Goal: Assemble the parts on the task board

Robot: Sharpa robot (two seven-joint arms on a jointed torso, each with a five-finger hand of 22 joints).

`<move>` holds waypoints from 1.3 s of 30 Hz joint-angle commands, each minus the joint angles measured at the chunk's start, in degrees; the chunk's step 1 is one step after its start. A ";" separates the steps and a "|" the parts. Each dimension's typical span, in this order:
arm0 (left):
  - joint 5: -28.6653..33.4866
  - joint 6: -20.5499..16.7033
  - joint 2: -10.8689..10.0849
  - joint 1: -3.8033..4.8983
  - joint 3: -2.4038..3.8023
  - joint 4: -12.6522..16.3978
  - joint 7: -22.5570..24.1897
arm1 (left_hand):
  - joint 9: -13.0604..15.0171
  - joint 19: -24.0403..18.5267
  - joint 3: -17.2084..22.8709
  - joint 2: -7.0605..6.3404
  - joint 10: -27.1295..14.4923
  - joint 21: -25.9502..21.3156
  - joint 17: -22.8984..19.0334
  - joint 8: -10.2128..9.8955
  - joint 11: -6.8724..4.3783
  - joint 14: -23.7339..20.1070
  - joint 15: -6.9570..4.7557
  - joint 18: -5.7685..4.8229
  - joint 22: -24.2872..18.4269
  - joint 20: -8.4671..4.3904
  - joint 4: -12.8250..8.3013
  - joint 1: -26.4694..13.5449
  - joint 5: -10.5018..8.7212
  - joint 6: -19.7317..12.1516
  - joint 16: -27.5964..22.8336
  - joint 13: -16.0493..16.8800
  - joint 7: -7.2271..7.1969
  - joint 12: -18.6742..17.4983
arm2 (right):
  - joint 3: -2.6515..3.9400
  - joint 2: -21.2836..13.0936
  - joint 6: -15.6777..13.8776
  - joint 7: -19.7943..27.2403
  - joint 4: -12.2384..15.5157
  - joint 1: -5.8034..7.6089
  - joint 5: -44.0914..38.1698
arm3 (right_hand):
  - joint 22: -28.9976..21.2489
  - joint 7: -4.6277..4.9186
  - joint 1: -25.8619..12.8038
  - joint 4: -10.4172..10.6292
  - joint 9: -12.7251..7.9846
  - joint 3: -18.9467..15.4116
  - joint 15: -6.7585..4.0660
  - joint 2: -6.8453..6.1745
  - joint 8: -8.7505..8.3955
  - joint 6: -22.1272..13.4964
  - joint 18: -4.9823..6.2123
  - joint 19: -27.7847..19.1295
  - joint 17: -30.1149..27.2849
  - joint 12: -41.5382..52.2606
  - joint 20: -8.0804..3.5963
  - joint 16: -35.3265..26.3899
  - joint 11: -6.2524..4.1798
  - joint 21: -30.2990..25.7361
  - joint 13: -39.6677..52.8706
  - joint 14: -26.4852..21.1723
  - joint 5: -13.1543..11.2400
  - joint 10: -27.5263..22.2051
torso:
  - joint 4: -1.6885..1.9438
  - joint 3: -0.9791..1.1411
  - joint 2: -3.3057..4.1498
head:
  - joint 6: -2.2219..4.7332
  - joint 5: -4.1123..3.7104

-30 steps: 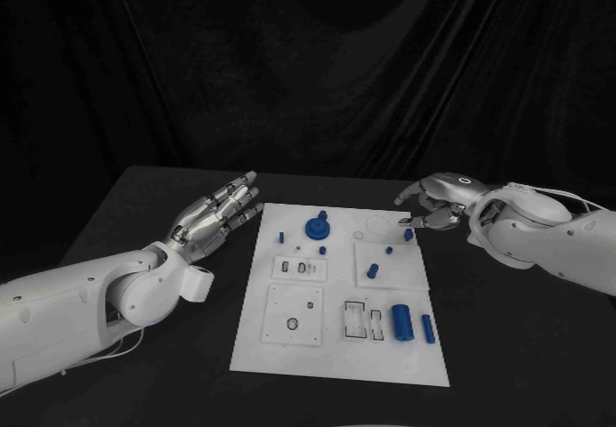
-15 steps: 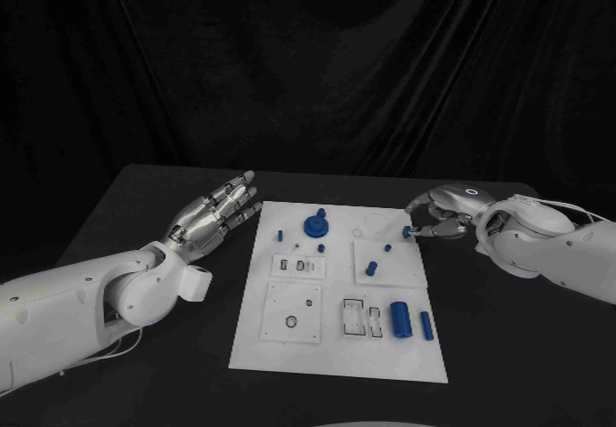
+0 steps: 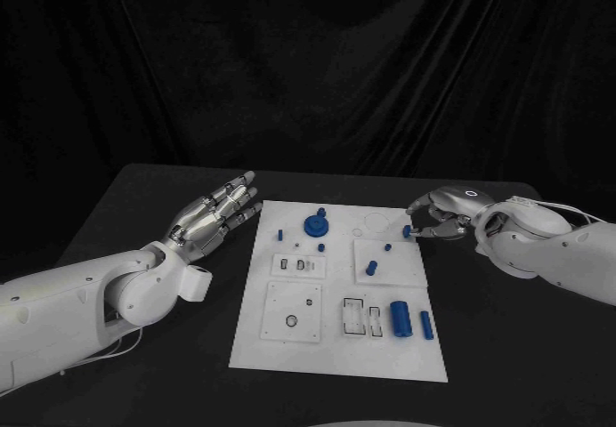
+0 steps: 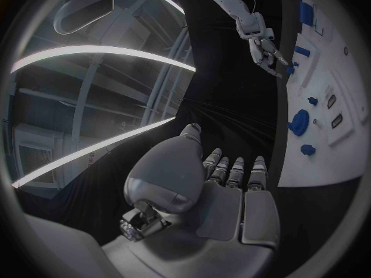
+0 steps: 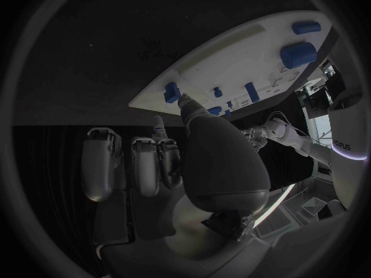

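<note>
The white task board (image 3: 336,351) lies in the middle of the table. My right hand (image 3: 443,213) is at its far right edge, thumb tip at a small blue peg (image 3: 407,231) that stands there, index fingertip still apart from it. The right wrist view shows the thumb tip against this peg (image 5: 172,93) on the board (image 5: 232,46). My left hand (image 3: 218,213) hovers flat and open beside the board's far left corner, holding nothing. A round blue part (image 3: 316,228) stands at the board's far end, and the left wrist view has it (image 4: 300,122) beyond the left hand (image 4: 224,191).
More blue parts are on the board: small pegs (image 3: 371,267) mid-board, a thick cylinder (image 3: 401,320) and a slim bar (image 3: 426,327) near the front right. Dark slots (image 3: 357,318) sit in the near plates. Black table (image 3: 154,374) surrounds the board.
My right hand has dropped and shifted right from above the board's far edge, and its thumb tip has reached the small blue peg. The left hand has stayed still.
</note>
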 commanded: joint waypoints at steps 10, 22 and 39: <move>-0.03 1.19 0.28 -0.17 0.05 -0.08 0.39 | 0.04 0.12 0.27 -0.03 -0.09 -0.19 -0.10 0.29 0.17 -0.02 0.40 1.02 0.02 0.32 -0.12 0.80 0.25 -0.02 -0.21 -0.09 -0.15 -0.20 | 0.02 0.75 0.23 -1.06 -0.69 -0.62 -0.53 | 9.63 0.06 1.30 0.51 0.00 0.30 -0.45 -0.16 0.33 0.79 -0.50 0.16 15.10 0.20 -0.46 0.15 -0.52 -0.36 15.09 6.01 0.47 6.00 | 0.00 -0.02 0.00 | -0.05 -0.06; -0.03 1.47 0.30 -0.23 0.05 -0.17 0.15 | 0.03 0.15 0.33 -0.01 -0.09 -0.16 -0.10 0.28 0.16 -0.02 0.43 1.02 0.04 0.35 -0.19 0.91 0.37 -0.08 -0.21 -0.09 -0.15 -0.20 | 0.02 1.40 0.21 -0.88 -1.22 -1.10 -0.54 | 9.69 -0.06 3.05 1.04 1.30 0.28 -0.53 -0.15 2.39 3.76 -0.47 0.11 15.10 0.20 -0.55 0.15 -0.62 -0.64 15.09 6.01 2.04 6.00 | 0.01 -0.01 0.00 | -0.14 -0.07; -0.03 2.06 0.36 -0.33 0.05 -0.25 -0.31 | 0.04 0.18 0.45 0.07 -0.09 -0.13 -0.10 0.29 0.16 -0.02 0.47 1.02 0.06 0.41 -0.28 1.05 0.50 -0.06 -0.21 -0.09 -0.16 -0.20 | 0.02 2.34 0.53 -1.26 -2.09 -1.55 -0.56 | 9.70 -0.19 4.61 0.72 3.67 0.24 -0.67 0.19 6.05 5.74 -0.41 0.00 15.10 0.20 -0.69 0.15 -0.76 -1.04 15.09 6.01 3.92 6.00 | 0.02 -0.01 0.01 | -0.47 -0.10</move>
